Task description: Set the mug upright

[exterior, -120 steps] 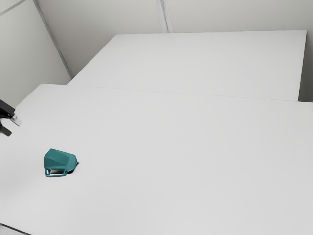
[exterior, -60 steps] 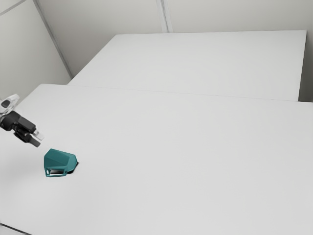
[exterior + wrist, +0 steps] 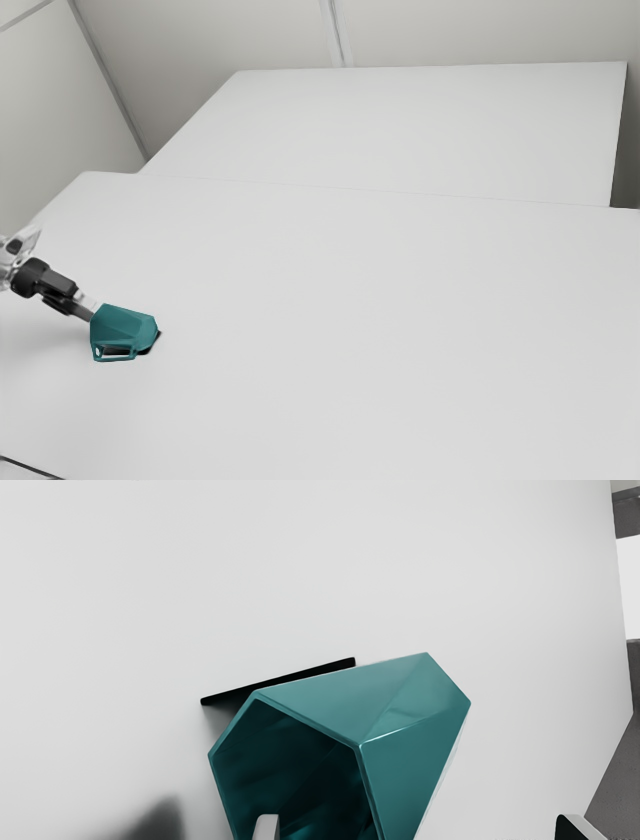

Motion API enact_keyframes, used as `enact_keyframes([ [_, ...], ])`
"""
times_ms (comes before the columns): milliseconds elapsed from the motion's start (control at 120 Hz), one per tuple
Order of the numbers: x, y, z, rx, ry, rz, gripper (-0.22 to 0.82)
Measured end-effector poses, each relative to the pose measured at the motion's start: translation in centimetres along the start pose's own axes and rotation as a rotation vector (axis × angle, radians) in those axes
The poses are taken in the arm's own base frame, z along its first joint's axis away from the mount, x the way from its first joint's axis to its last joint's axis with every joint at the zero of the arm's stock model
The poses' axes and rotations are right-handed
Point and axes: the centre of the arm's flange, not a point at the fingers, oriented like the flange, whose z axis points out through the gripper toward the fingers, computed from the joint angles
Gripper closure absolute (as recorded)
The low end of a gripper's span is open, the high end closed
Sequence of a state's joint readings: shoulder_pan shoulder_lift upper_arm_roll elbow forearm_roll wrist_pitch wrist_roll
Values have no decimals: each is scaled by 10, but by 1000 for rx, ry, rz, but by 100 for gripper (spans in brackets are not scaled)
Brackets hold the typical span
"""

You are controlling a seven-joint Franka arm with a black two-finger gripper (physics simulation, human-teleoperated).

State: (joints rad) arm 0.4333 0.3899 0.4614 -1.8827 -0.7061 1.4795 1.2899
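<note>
The white table (image 3: 350, 330) took up most of the exterior view, and behind it stretched a second flat white surface (image 3: 420, 130). A pale wall (image 3: 60, 110) stood beyond the table toward the exterior view's left.

The teal, many-sided mug (image 3: 125, 325) lay tipped on its side on the table, toward the exterior view's left, with its open mouth (image 3: 295, 765) facing the gripper. The black gripper (image 3: 90, 308) reached in from the exterior view's left, its tips right at the mug's mouth end. The handle (image 3: 116, 358) stuck out at the mug's side nearest the exterior camera.

The pincer was spread wide, pinching nothing. In the wrist view one finger (image 3: 266, 827) overlapped the mouth, though I couldn't fairly say how far inside it reached. The other finger (image 3: 575, 827) stood outside, well apart from the mug's outer wall.
</note>
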Motion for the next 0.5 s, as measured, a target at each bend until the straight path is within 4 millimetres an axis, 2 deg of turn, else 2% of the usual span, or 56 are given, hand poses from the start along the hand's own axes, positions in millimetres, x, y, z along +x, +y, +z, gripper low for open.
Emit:
enact_keyframes([
  [333,-7,-4,25,-109,12,44,1],
  [392,-9,-4,28,-124,14,48,7],
  [500,-13,-4,36,-153,24,51,28],
])
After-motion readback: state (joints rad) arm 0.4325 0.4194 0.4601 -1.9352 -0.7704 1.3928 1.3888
